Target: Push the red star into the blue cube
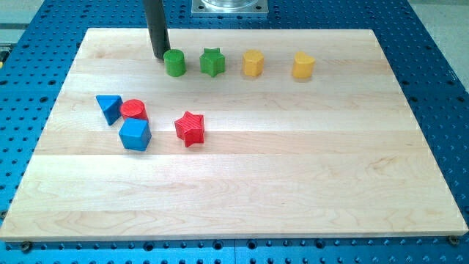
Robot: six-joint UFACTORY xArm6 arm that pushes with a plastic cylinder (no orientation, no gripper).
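Red star (190, 128) sits left of the board's (293, 176) centre, just right of the blue cube (135, 135), apart from it. It looks light, rigid and smooth, likely to slide easily yet spin if nudged on a point, so push its right side, square on. The tip (159, 56) rests by the top edge, just left of the green cylinder (174, 63); no fingers here, only a bare rod. Count: one red star, one red cylinder (134, 110), one blue cube, one blue triangle (109, 107), one green cylinder, one green star (212, 61), two yellow blocks (253, 63) (303, 65).
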